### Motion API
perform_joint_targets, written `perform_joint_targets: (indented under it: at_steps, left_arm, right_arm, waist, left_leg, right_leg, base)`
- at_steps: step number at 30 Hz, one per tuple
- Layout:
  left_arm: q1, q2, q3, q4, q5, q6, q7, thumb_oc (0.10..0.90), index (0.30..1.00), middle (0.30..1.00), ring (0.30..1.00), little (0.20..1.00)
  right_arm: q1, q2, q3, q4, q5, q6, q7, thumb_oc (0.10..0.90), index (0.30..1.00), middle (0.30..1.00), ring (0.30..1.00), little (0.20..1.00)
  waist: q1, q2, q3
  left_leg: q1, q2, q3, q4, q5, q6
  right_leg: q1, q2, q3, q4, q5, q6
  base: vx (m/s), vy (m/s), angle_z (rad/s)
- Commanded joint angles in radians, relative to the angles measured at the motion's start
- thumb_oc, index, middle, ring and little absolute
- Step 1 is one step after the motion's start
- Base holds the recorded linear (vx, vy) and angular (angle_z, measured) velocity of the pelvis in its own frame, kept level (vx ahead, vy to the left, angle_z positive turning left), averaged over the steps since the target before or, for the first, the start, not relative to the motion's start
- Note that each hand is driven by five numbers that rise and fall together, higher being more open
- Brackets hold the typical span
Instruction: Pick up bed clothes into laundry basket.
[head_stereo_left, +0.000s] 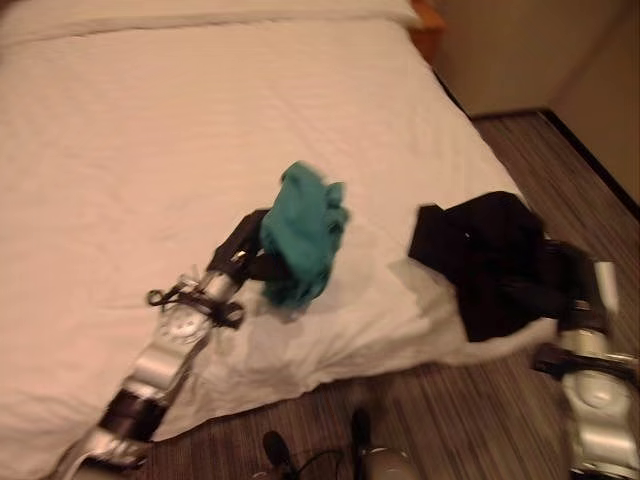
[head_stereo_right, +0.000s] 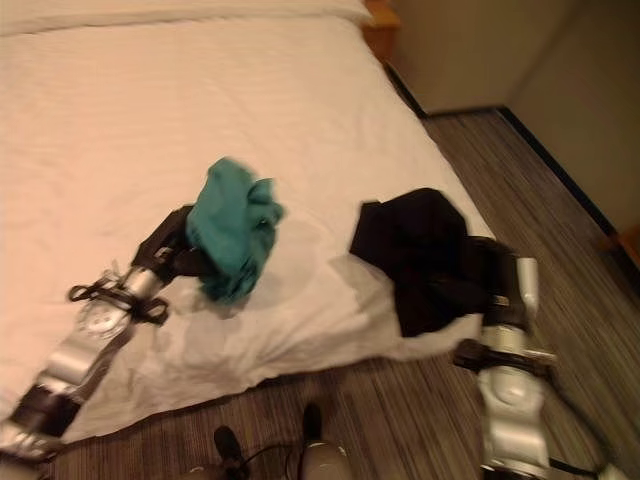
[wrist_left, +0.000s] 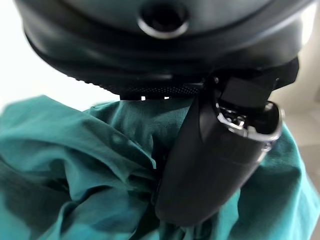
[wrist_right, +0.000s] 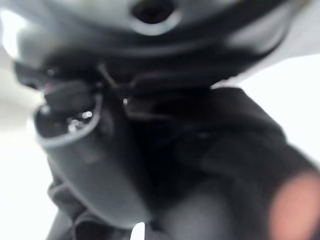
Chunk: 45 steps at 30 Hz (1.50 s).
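A teal garment (head_stereo_left: 303, 232) is bunched up above the white bed (head_stereo_left: 150, 150), with my left hand (head_stereo_left: 243, 250) shut on it from the near side. In the left wrist view the thumb (wrist_left: 210, 165) presses into the teal cloth (wrist_left: 75, 180). A black garment (head_stereo_left: 490, 260) is held up above the bed's near right edge. My right hand (head_stereo_left: 572, 280) is shut on the black garment; the right wrist view shows its thumb (wrist_right: 90, 160) against the dark cloth (wrist_right: 220, 165).
The bed sheet (head_stereo_right: 300, 320) is rumpled at the near corner. Wood-pattern floor (head_stereo_left: 560, 170) runs along the bed's right side to a beige wall (head_stereo_left: 520, 50). An orange-brown nightstand corner (head_stereo_left: 428, 25) stands at the bed's far right.
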Motion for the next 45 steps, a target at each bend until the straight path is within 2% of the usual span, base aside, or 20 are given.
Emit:
perform_joint_targets:
  at_steps: [1, 5, 6, 10, 12, 13, 14, 15, 16, 17, 18, 22, 23, 27, 31, 36, 37, 39, 42, 45]
  left_arm:
    - [0.045, 0.053, 0.184, -0.132, -0.062, -0.122, 0.033, 0.4, 0.3, 0.3, 0.3, 0.3]
    - [0.205, -0.001, 0.232, -0.156, -0.099, -0.117, 0.039, 0.4, 0.3, 0.3, 0.3, 0.3]
    - [0.266, -0.005, 0.254, -0.175, -0.091, -0.114, 0.031, 0.4, 0.3, 0.3, 0.3, 0.3]
    - [0.286, -0.031, 0.258, -0.163, -0.116, -0.115, 0.025, 0.4, 0.3, 0.3, 0.3, 0.3]
    - [0.325, -0.043, 0.282, -0.16, -0.11, -0.119, 0.028, 0.4, 0.3, 0.3, 0.3, 0.3]
    - [0.316, -0.058, 0.278, -0.164, -0.101, -0.126, 0.034, 0.4, 0.3, 0.3, 0.3, 0.3]
    - [0.314, -0.059, 0.278, -0.164, -0.101, -0.126, 0.034, 0.4, 0.3, 0.3, 0.3, 0.3]
    - [0.339, -0.041, 0.323, -0.201, -0.081, -0.128, 0.02, 0.4, 0.3, 0.3, 0.3, 0.3]
    - [0.357, -0.035, 0.339, -0.208, -0.068, -0.131, 0.021, 0.4, 0.3, 0.3, 0.3, 0.3]
    - [0.358, -0.035, 0.341, -0.209, -0.068, -0.131, 0.021, 0.4, 0.3, 0.3, 0.3, 0.3]
    - [0.374, -0.033, 0.363, -0.224, -0.051, -0.133, 0.024, 0.4, 0.3, 0.3, 0.3, 0.3]
    - [0.369, -0.05, 0.383, -0.241, -0.057, -0.13, 0.015, 0.4, 0.3, 0.3, 0.3, 0.3]
    - [0.34, -0.043, 0.37, -0.245, -0.039, -0.127, 0.011, 0.4, 0.3, 0.3, 0.3, 0.3]
    - [0.273, -0.031, 0.332, -0.225, -0.034, -0.13, 0.015, 0.4, 0.3, 0.3, 0.3, 0.3]
    - [0.22, -0.015, 0.276, -0.195, -0.052, -0.13, 0.005, 0.4, 0.3, 0.3, 0.3, 0.3]
    - [0.224, -0.009, 0.245, -0.174, -0.051, -0.119, 0.003, 0.4, 0.3, 0.3, 0.3, 0.3]
    - [0.232, -0.013, 0.249, -0.17, -0.05, -0.115, 0.004, 0.4, 0.3, 0.3, 0.3, 0.3]
    - [0.246, -0.02, 0.254, -0.174, -0.056, -0.112, 0.004, 0.4, 0.3, 0.3, 0.3, 0.3]
    - [0.325, -0.055, 0.273, -0.174, -0.072, -0.106, -0.002, 0.4, 0.3, 0.3, 0.3, 0.3]
    - [0.341, -0.077, 0.273, -0.132, -0.065, -0.111, 0.008, 0.4, 0.3, 0.3, 0.3, 0.3]
  right_arm:
    - [-0.186, -0.063, -0.043, -0.147, -0.055, -0.092, -0.067, 0.4, 0.3, 0.3, 0.3, 0.3]
    - [-0.217, -0.001, 0.003, -0.169, -0.042, -0.101, -0.096, 0.4, 0.3, 0.3, 0.3, 0.3]
    - [-0.215, -0.002, 0.02, -0.184, -0.041, -0.105, -0.096, 0.4, 0.3, 0.3, 0.3, 0.3]
    - [-0.198, -0.038, 0.015, -0.206, -0.022, -0.122, -0.094, 0.4, 0.3, 0.3, 0.3, 0.3]
    - [-0.164, -0.07, 0.001, -0.21, -0.038, -0.126, -0.083, 0.4, 0.3, 0.3, 0.3, 0.3]
    - [-0.168, -0.099, 0.009, -0.181, -0.051, -0.116, -0.086, 0.4, 0.3, 0.3, 0.3, 0.3]
    - [-0.17, -0.1, 0.009, -0.179, -0.051, -0.117, -0.087, 0.4, 0.3, 0.3, 0.3, 0.3]
    - [-0.155, -0.114, 0.003, -0.172, -0.046, -0.102, -0.075, 0.4, 0.3, 0.3, 0.3, 0.3]
    - [-0.152, -0.113, 0.011, -0.175, -0.039, -0.099, -0.061, 0.4, 0.3, 0.3, 0.3, 0.3]
    - [-0.152, -0.112, 0.011, -0.176, -0.039, -0.098, -0.06, 0.4, 0.3, 0.3, 0.3, 0.3]
    - [-0.155, -0.103, 0.032, -0.165, -0.035, -0.097, -0.049, 0.4, 0.3, 0.3, 0.3, 0.3]
    - [-0.099, -0.096, 0.016, -0.166, -0.021, -0.079, 0.012, 0.4, 0.3, 0.3, 0.3, 0.3]
    - [-0.072, -0.089, 0.001, -0.166, -0.014, -0.069, 0.028, 0.4, 0.3, 0.3, 0.3, 0.3]
    - [-0.044, -0.085, -0.032, -0.175, -0.022, -0.055, 0.03, 0.4, 0.3, 0.3, 0.3, 0.3]
    - [-0.043, -0.039, -0.03, -0.171, -0.019, -0.061, 0.018, 0.4, 0.3, 0.3, 0.3, 0.3]
    - [-0.002, 0.014, -0.011, -0.2, -0.003, -0.056, 0.038, 0.4, 0.3, 0.3, 0.3, 0.3]
    - [-0.016, 0.017, -0.003, -0.205, 0.033, -0.064, 0.049, 0.4, 0.3, 0.3, 0.3, 0.3]
    - [-0.025, 0.022, 0.007, -0.202, 0.048, -0.07, 0.048, 0.4, 0.3, 0.3, 0.3, 0.3]
    - [-0.032, 0.055, 0.035, -0.182, 0.101, -0.075, 0.048, 0.4, 0.3, 0.3, 0.3, 0.3]
    - [-0.022, 0.073, 0.066, -0.159, 0.13, -0.088, 0.046, 0.4, 0.3, 0.3, 0.3, 0.3]
  waist:
    - [0.112, -0.039, -0.154]
    - [0.183, -0.068, -0.195]
    - [0.213, -0.065, -0.203]
    - [0.204, -0.039, -0.171]
    - [0.211, -0.027, -0.127]
    - [0.242, -0.024, -0.073]
    - [0.24, -0.018, -0.073]
    - [0.223, -0.042, -0.073]
    - [0.217, -0.049, -0.075]
    - [0.217, -0.048, -0.075]
    - [0.223, -0.06, -0.074]
    - [0.18, -0.046, -0.108]
    - [0.141, -0.034, -0.126]
    - [0.099, -0.019, -0.138]
    - [0.06, -0.022, -0.12]
    - [0.044, -0.014, -0.086]
    - [0.062, -0.007, -0.09]
    - [0.073, -0.006, -0.097]
    - [0.103, -0.036, -0.148]
    - [0.106, -0.047, -0.172]
  left_leg:
    - [-0.019, -0.064, 0.048, -0.048, -0.026, -0.015]
    - [-0.085, -0.039, 0.14, -0.045, 0.017, -0.026]
    - [-0.121, 0.02, 0.17, -0.043, 0.088, -0.08]
    - [-0.18, 0.118, 0.189, -0.037, 0.225, -0.177]
    - [-0.218, 0.135, 0.088, 0.007, 0.244, -0.21]
    - [-0.279, 0.096, -0.208, 0.153, 0.283, -0.277]
    - [-0.287, 0.1, -0.212, 0.157, 0.285, -0.274]
    - [-0.253, 0.053, -0.371, 0.297, 0.167, -0.237]
    - [-0.234, 0.039, -0.403, 0.339, 0.091, -0.214]
    - [-0.237, 0.039, -0.402, 0.343, 0.091, -0.211]
    - [-0.202, -0.01, -0.479, 0.426, 0.012, -0.195]
    - [-0.01, -0.028, -0.49, 0.391, -0.141, -0.147]
    - [0.055, -0.052, -0.471, 0.315, -0.189, -0.133]
    - [0.104, -0.062, -0.432, 0.208, -0.21, -0.118]
    - [0.149, -0.13, -0.404, 0.059, -0.205, -0.06]
    - [0.129, -0.122, -0.401, 0.041, -0.163, -0.033]
    - [0.113, -0.106, -0.371, 0.038, -0.141, -0.027]
    - [0.103, -0.101, -0.36, 0.034, -0.131, -0.027]
    - [0.084, -0.113, -0.31, 0.025, -0.119, -0.038]
    - [0.085, -0.107, -0.276, 0.0, -0.103, -0.054]
  right_leg:
    - [0.225, -0.121, -0.014, 0.101, 0.118, 0.112]
    - [0.306, -0.113, -0.043, -0.043, 0.143, 0.13]
    - [0.331, -0.042, -0.051, -0.202, 0.0, 0.097]
    - [0.349, 0.101, -0.022, -0.351, -0.084, 0.022]
    - [0.382, 0.129, 0.002, -0.425, -0.066, 0.006]
    - [0.365, 0.112, 0.022, -0.439, -0.027, -0.008]
    - [0.361, 0.118, 0.019, -0.44, -0.022, -0.009]
    - [0.312, 0.086, 0.045, -0.439, 0.027, -0.005]
    - [0.307, 0.077, 0.057, -0.438, 0.039, -0.002]
    - [0.306, 0.077, 0.057, -0.439, 0.042, -0.001]
    - [0.287, 0.067, 0.089, -0.437, 0.063, 0.005]
    - [0.235, 0.089, 0.181, -0.432, 0.098, 0.012]
    - [0.196, 0.09, 0.22, -0.42, 0.129, 0.026]
    - [0.131, 0.078, 0.251, -0.402, 0.158, 0.044]
    - [0.011, 0.041, 0.311, -0.327, 0.243, 0.096]
    - [-0.017, 0.07, 0.358, -0.132, 0.162, 0.08]
    - [0.012, 0.054, 0.276, -0.06, 0.112, 0.05]
    - [0.026, 0.045, 0.241, -0.034, 0.092, 0.044]
    - [0.122, 0.042, 0.203, -0.194, 0.045, 0.043]
    - [0.149, 0.074, 0.241, -0.332, 0.079, 0.047]
  base:
    - [-0.36, 0.001, -1.37]
    - [-0.36, -0.12, -1.84]
    - [-0.44, -0.278, -1.3]
    - [-0.4, -0.34, -0.46]
    - [-0.56, -0.229, -0.21]
    - [-0.53, -0.119, -0.65]
    - [-0.66, -0.124, -0.69]
    - [-0.36, -0.044, -0.69]
    - [-0.35, -0.041, -0.67]
    - [-0.17, -0.007, -1.14]
    - [-0.14, -0.031, -1.18]
    - [-0.15, 0.041, -1.2]
    - [-0.1, 0.104, -0.84]
    - [-0.2, 0.203, -0.47]
    - [-0.21, 0.225, -0.35]
    - [-0.27, 0.15, -0.2]
    - [-0.16, 0.047, -0.11]
    - [-0.17, 0.046, -0.3]
    - [-0.15, -0.035, -0.34]
    - [-0.06, -0.086, -0.55]
